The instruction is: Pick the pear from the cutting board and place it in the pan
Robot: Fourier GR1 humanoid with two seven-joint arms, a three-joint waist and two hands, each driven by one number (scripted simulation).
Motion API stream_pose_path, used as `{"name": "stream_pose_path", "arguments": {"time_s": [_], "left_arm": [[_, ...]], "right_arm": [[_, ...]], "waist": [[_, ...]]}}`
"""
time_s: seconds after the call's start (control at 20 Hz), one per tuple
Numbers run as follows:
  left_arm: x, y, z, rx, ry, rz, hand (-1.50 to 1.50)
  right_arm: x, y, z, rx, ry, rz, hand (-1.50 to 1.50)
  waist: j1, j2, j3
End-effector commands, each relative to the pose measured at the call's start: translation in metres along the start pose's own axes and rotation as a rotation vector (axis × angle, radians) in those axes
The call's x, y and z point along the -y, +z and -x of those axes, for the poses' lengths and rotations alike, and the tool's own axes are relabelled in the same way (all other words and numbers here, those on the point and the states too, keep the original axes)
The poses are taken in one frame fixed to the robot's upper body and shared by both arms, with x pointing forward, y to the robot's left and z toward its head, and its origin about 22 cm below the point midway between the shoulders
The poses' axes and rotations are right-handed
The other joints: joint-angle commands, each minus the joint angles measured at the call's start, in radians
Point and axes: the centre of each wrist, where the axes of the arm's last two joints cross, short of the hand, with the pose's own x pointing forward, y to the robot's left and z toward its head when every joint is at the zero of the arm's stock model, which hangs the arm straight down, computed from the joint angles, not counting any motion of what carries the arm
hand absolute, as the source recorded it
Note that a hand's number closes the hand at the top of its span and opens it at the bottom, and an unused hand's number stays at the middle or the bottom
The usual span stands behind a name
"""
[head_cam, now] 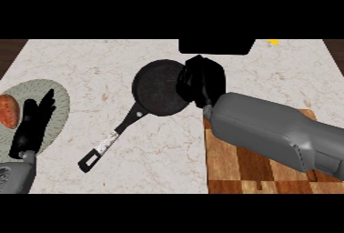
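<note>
The pear shows nowhere: not on the cutting board (236, 170), whose visible wood is bare, and not in the visible part of the pan (156, 88), which is bare black. The right hand (199, 82) hangs over the pan's right rim, back turned to the view, and whether it holds anything cannot be told. Its grey forearm crosses the board's upper part. The pan lies mid-desk, just left of the board, its handle (107, 142) running down to the left. On the pale marbled desk (94, 59) at far left is a greenish plate (63, 98) holding a reddish-orange food item (7, 111). The left hand (30, 126) rests over that plate, fingers (46, 102) straight and holding nothing.
</note>
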Motion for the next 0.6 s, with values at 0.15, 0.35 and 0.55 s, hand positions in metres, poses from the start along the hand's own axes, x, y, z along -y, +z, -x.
{"name": "stream_pose_path", "arguments": {"time_s": [0.15, 0.35, 0.55], "left_arm": [[-0.007, -0.002, -0.004, 0.015, -0.011, 0.025, 0.0], [0.001, 0.0, -0.01, 0.031, 0.001, 0.037, 0.0], [0.009, -0.006, -0.028, 0.038, -0.005, 0.03, 0.0]], "right_arm": [[-0.043, -0.014, -0.006, -0.048, 0.017, -0.062, 1.5], [-0.049, -0.025, 0.006, -0.076, -0.018, -0.102, 1.5], [-0.074, -0.013, 0.009, -0.062, -0.081, -0.114, 1.5]], "waist": [[0.026, 0.01, 0.0], [0.042, 0.017, 0.002], [0.048, 0.024, 0.003]]}}
